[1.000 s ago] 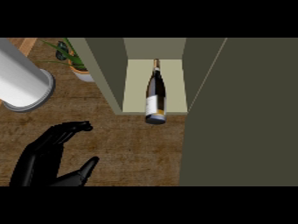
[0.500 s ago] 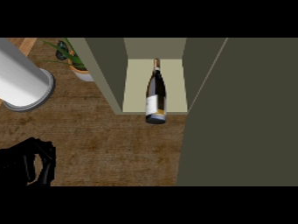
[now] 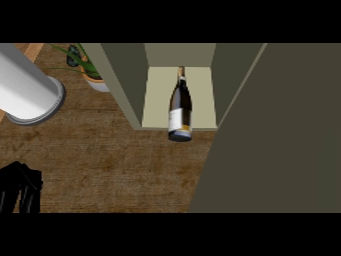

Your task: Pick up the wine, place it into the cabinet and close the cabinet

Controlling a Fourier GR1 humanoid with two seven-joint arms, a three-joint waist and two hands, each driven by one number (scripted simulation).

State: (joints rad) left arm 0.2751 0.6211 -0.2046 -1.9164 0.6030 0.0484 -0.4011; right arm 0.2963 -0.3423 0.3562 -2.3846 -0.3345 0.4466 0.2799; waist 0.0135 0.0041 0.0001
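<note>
The wine bottle is dark with a pale label and stands on the light shelf inside the olive cabinet, its base at the shelf's front edge. The cabinet door hangs open and fills the right side of the head view. My left hand shows as a black shape at the lower left corner, far from the bottle and touching nothing. My right hand does not show.
A large white cylinder stands at the left on the brown wooden counter. A potted green plant sits between it and the cabinet's left wall.
My left hand has drawn back from mid-counter down to the lower left corner. The bottle has not moved, but the cabinet door has begun to swing.
</note>
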